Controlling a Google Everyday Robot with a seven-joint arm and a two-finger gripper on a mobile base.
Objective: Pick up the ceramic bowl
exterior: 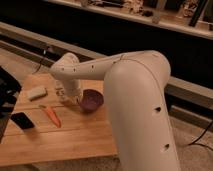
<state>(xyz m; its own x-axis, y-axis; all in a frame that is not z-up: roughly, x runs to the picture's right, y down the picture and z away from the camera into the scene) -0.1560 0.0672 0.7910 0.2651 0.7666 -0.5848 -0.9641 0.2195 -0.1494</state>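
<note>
A large white robot arm (135, 95) is filling the right half of the view, its forearm reaching left across a light wooden slatted table (75, 135). At the end of the wrist, the gripper (71, 97) is hanging low over the table just beside the left rim of the small round glossy purple ceramic bowl (92, 100). The bowl is sitting upright on the boards near the middle of the table, at its far side. Whether the gripper is open or closed, or touching the bowl, I cannot tell; nothing is visibly lifted.

To the left, well apart from the bowl, a pale rectangular block (36, 93) is lying flat. Nearer the front edge, an orange carrot (51, 115) is lying at a slant, and a flat black rectangular object (22, 120) is resting just beside it.

The step in hand seems to be closing in on the rim. To do it well, 1 jaw should be going inside the bowl and the other outside the wall, straddling the rim squarely before pinching. The glaze looks slick, so a firm grip set well down the wall is wise, followed by a slow, level lift. Nudging the bowl sideways could slide it across the wood.

No brand, label or readable writing is showing anywhere.
</note>
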